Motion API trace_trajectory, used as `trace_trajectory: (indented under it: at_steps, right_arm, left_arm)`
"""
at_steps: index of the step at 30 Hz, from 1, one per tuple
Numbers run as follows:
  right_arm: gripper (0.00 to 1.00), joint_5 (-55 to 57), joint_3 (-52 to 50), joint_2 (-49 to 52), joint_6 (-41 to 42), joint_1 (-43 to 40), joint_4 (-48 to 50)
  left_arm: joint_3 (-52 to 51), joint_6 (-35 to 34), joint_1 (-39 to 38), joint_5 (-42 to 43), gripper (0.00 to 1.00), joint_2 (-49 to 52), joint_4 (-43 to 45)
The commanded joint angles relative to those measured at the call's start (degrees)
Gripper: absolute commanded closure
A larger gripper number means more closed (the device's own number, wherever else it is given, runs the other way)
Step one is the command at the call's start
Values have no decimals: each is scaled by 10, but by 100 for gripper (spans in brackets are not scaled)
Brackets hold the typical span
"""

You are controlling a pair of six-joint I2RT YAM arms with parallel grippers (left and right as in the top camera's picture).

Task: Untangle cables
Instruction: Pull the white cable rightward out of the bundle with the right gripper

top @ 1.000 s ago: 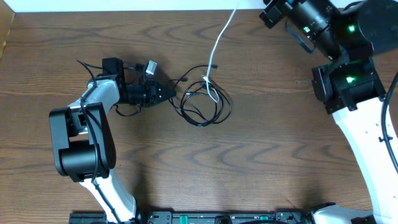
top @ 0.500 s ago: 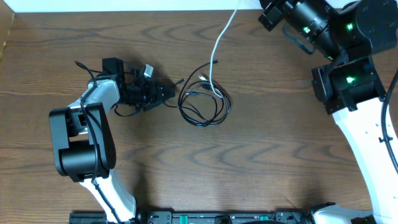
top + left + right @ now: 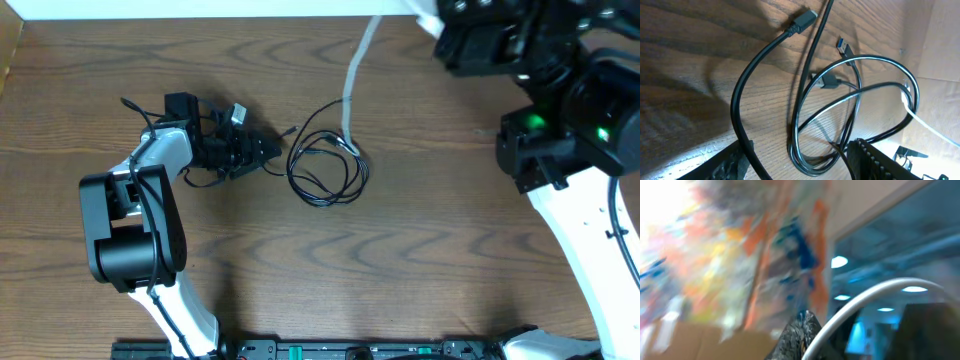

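The left hand point(image 3: 270, 151) lies low over the tabletop point(image 3: 430, 260) at about 9 o'clock from the cable bundle, and its tips point toward 3 o'clock. In the left wrist view its two fingers point(image 3: 732, 164) stand well apart at the bottom edge. It grips nothing. One thick black lead with a plug end point(image 3: 805, 19) curves down from 12 o'clock and runs right against the inner side of the finger at 7 o'clock. The loops of the bundle lie between the fingers and beyond them.

The right hand point(image 3: 446, 24) is raised at about 1 o'clock in the overhead view, blurred. It is closed. In the right wrist view the white cable point(image 3: 352, 75) comes up from between its fingers and arcs off toward 3 o'clock, so it has hold of that cable. The rest of that view is too smeared to read.

The black cables point(image 3: 325, 178) lie coiled in loose overlapping loops on the tabletop just above the middle of the overhead view. The white cable rises out of the 1 o'clock side of the coil and runs toward 12 o'clock, to the top edge. Inside the coil lie a blue-tipped plug point(image 3: 842, 47) and a smaller plug point(image 3: 822, 80).

Two green lights point(image 3: 537, 122) glow on the right arm.
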Motion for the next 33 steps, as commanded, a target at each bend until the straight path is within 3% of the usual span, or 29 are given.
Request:
trace_trajectory:
  at_steps: [1,8,14,22,29,33]
  right_arm:
    - [99,179,5,-23,-14,-12,3]
    - [99,289,5,-37,-31,-38,-124]
    - [99,290,5,-34,-37,-37,-409]
    - [99,330,5,-34,-157,-44,-657]
    - [99,429,5,-33,-166,-94,-843]
    - [99,437,5,-33,-166,-166,-930]
  left_arm:
    - [-2,-5,0,-3,35,-9,-1]
    - [-2,-5,0,-3,35,-9,-1]
    - [-2,-5,0,-3,35,-9,-1]
    - [-2,-5,0,-3,35,-9,-1]
    - [-2,-5,0,-3,35,-9,-1]
    - [-2,-5,0,-3,35,-9,-2]
